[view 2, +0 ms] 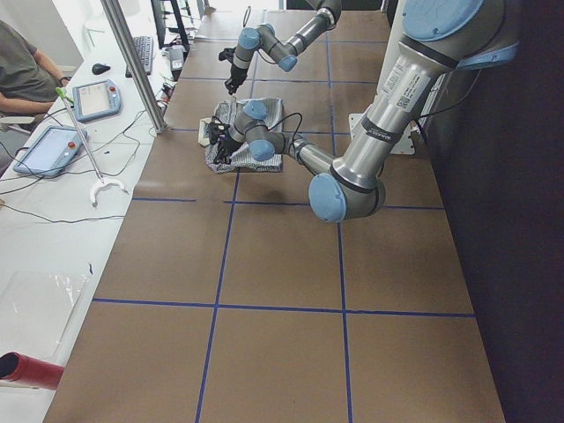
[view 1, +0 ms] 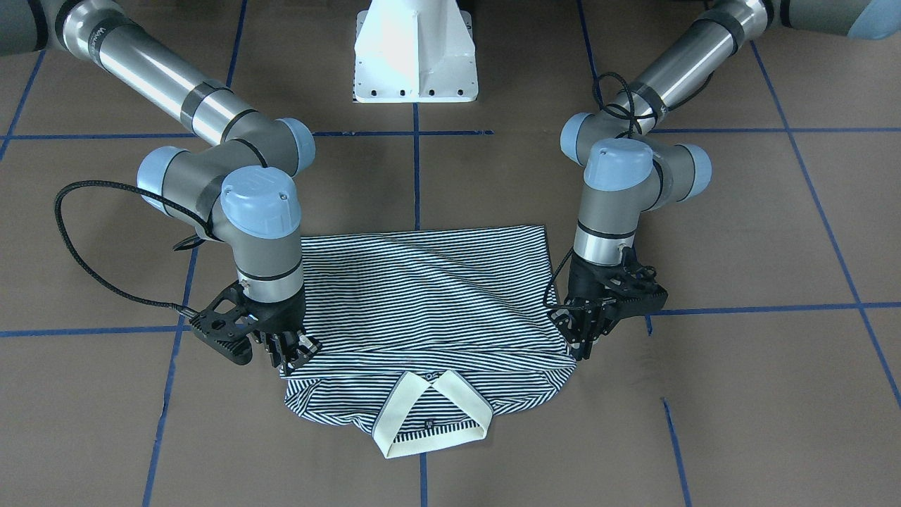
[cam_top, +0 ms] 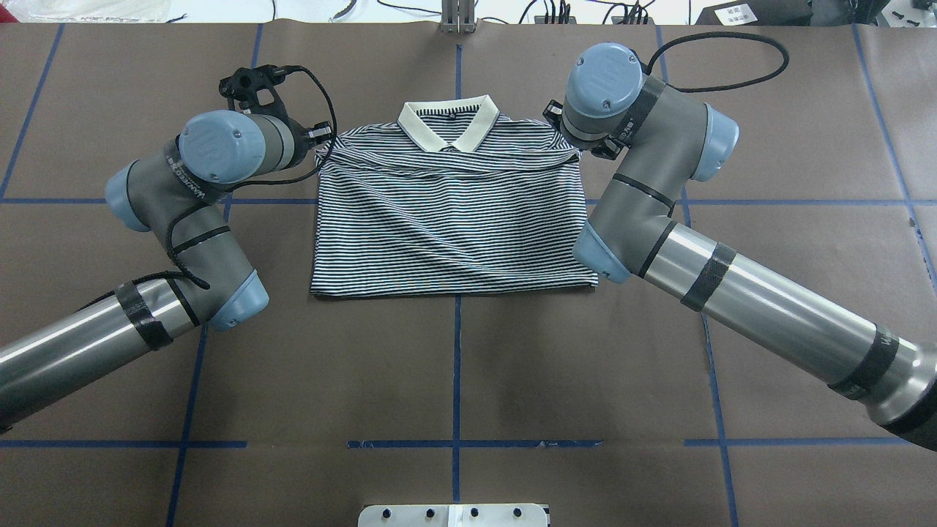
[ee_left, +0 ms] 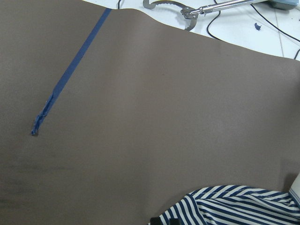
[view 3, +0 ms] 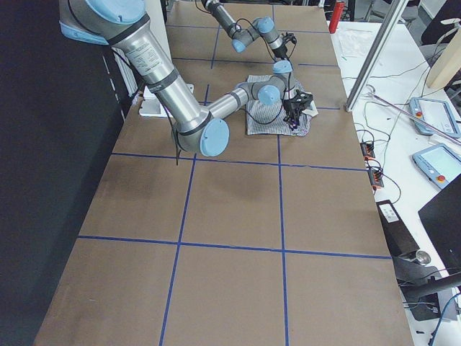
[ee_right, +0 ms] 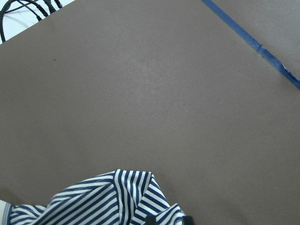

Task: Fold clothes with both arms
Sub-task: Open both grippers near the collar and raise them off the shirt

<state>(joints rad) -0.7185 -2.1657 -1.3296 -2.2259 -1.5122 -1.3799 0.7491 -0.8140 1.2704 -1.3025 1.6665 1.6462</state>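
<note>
The striped polo shirt lies on the brown table, folded so its lower half covers the chest. Its cream collar points away from the robot. My left gripper is at the folded layer's corner by one shoulder, fingers closed on the cloth. My right gripper is at the opposite corner, still part open. Creases run across the top layer between the two. Each wrist view shows a bunched striped edge at the bottom. From overhead, the shirt sits between both wrists.
The white pedestal base stands behind the shirt. Blue tape lines grid the table. A side bench with tablets, cables and a seated person runs along the far edge. Bare table lies near the robot.
</note>
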